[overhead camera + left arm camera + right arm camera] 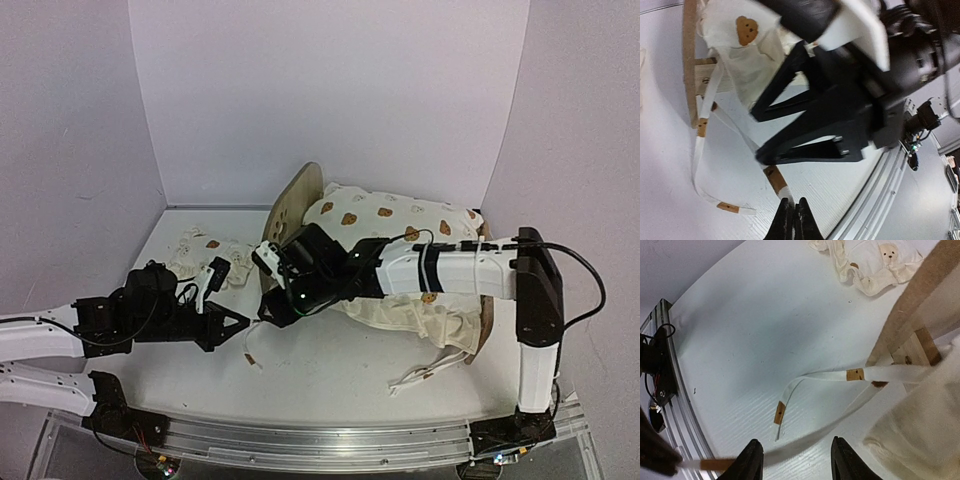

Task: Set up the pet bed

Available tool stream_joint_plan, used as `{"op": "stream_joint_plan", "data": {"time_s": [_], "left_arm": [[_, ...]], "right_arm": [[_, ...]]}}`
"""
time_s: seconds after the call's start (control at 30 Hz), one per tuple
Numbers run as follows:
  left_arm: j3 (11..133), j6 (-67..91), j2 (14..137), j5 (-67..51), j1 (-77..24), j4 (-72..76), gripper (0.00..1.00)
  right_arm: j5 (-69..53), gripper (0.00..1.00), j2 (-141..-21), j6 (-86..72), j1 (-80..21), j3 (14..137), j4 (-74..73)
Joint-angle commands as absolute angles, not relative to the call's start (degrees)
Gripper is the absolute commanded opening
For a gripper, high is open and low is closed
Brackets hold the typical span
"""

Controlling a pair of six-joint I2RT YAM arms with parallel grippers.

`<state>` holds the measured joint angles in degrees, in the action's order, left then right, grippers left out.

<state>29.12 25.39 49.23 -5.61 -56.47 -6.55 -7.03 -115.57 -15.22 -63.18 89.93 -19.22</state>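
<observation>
Currently seeing pet bed (298, 198) on table (340, 365), toward the back, mostly buried under bear-print cushion (400, 215). Likely light, rigid wood: take by exposed frame edge or rail, not the soft cover. Reading left end effector (242, 325) as pressed together, apparently pinching cushion tie (774, 178). Reading right end effector (796, 450) as spread, with same tie between fingers (752, 460). Expect floppy, slippery tie.
</observation>
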Motion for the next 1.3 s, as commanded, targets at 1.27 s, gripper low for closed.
{"op": "stream_joint_plan", "data": {"time_s": [1.27], "left_arm": [[37.27,29.84,49.66,13.42,-56.21,-11.07,0.0]], "right_arm": [[25.09,0.43,-137.94,-43.4,-70.13,77.32,46.65]]}}
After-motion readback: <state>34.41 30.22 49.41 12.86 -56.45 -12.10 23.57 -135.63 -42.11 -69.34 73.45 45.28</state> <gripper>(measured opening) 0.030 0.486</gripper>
